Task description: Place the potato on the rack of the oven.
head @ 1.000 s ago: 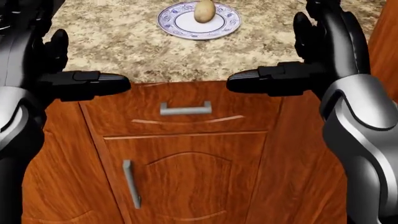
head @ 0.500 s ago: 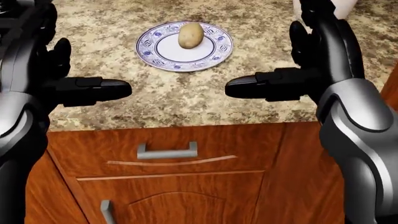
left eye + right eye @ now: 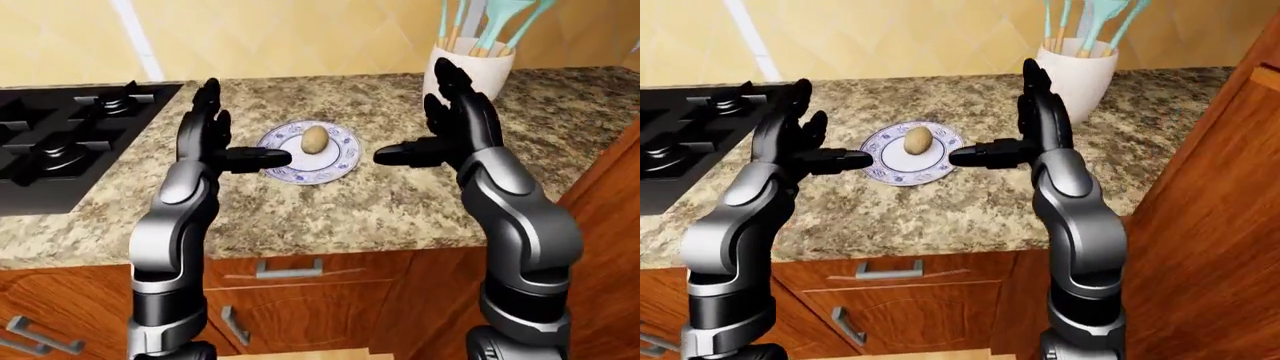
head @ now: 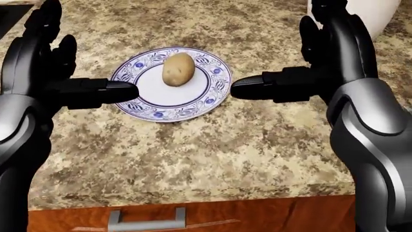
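Granite counter [image 4: 193, 154] carries a patterned plate [image 4: 193, 107] with the potato [image 4: 177, 69] resting on it. Left hand [image 4: 61, 77] and right hand [image 4: 309, 72] hover either side, fingers spread apart, touching nothing.

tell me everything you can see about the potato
The potato is small, oval and tan, with a few dark specks on smooth-looking skin. It lies whole on the white centre of a blue-patterned plate, a little toward the top of the head view, on the speckled stone counter. Only the plate touches it. The left robot hand and right robot hand stand open on either side, clear of it.
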Available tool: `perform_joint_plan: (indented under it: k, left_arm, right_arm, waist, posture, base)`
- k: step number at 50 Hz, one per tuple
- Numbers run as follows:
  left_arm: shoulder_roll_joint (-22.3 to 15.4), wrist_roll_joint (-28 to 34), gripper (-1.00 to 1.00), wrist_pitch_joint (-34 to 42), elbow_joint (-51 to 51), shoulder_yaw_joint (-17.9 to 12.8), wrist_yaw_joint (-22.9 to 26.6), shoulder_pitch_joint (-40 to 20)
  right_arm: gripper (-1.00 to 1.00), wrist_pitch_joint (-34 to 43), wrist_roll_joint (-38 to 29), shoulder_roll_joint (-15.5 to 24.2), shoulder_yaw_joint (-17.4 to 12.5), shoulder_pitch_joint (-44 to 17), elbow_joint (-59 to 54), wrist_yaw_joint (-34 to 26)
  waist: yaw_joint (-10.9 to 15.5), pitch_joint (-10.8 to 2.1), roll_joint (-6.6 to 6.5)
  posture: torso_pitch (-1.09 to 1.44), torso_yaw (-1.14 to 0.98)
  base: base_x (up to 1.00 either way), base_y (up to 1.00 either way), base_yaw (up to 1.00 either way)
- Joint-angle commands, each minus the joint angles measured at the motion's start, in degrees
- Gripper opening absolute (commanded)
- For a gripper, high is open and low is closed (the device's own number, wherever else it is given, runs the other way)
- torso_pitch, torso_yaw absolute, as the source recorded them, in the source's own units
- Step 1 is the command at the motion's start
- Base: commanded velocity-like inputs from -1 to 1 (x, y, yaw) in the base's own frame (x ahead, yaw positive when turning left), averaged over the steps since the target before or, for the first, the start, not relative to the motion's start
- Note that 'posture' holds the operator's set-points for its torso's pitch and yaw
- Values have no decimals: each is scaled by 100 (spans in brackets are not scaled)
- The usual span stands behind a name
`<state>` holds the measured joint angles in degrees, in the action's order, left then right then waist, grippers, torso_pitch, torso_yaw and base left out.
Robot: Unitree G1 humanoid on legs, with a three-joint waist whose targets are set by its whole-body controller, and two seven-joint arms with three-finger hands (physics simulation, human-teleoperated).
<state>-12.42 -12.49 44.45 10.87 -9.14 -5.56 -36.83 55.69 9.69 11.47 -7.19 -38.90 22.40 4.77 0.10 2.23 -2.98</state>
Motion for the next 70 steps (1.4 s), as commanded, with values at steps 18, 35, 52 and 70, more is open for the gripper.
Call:
perform_joint_plan:
  k: [18, 35, 52, 70]
  left_arm:
    - [-44, -26, 100, -136, 192, -14, -21, -188]
    - [-123, 197, 100, 22, 59, 158, 253, -461]
    - [-15, 738, 100, 403, -936, 451, 1181, -1557]
    - [180, 1680, 88, 78, -1416, 671, 1944, -1676]
  right_arm:
    - [100, -124, -225, -17, -22, -175, 248, -92]
    - [100, -139, -179, 23, -52, -271, 170, -67]
    - [100, -238, -194, -43, 8, -310, 39, -39]
    - [100, -252, -143, -20, -26, -290, 56, -9]
  waist:
    - [-1, -212, 282]
    - [16, -149, 258]
    - [103, -157, 348]
    - [52, -205, 341]
  posture:
    - [0, 0]
    - [0, 0]
    - [0, 0]
    - [0, 0]
  base:
    - [0, 0, 0]
    - [0, 0, 0]
    - [0, 0, 0]
    - [0, 0, 0]
